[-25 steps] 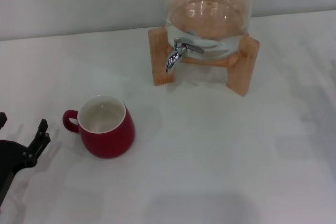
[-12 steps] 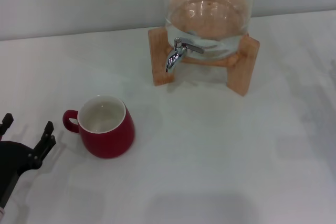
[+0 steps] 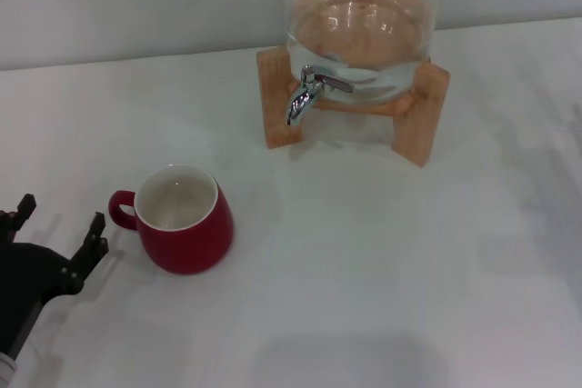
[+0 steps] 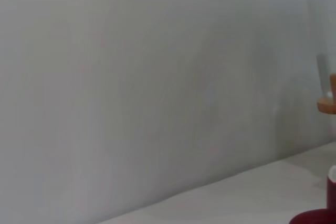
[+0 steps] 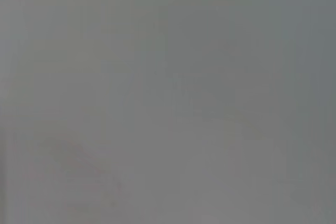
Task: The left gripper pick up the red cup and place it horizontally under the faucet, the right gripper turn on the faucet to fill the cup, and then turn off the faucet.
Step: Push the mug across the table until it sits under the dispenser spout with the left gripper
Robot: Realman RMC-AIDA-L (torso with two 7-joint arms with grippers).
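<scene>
The red cup [image 3: 183, 218] stands upright on the white table, its white inside showing and its small loop handle pointing left. My left gripper [image 3: 59, 220] is at the left edge of the head view, just left of the handle, open with nothing between its fingers. The faucet [image 3: 307, 93] sticks out of the glass dispenser at the back, spout curving down, no water running. A sliver of the red cup [image 4: 320, 211] shows in the left wrist view. The right gripper is out of view.
The glass dispenser [image 3: 364, 20] rests on a wooden stand [image 3: 420, 111] at the back centre. A pale wall runs behind the table [image 3: 382, 270]. The right wrist view shows only flat grey.
My left gripper has moved right toward the cup's handle, with both fingers now in view. The cup and faucet have not moved.
</scene>
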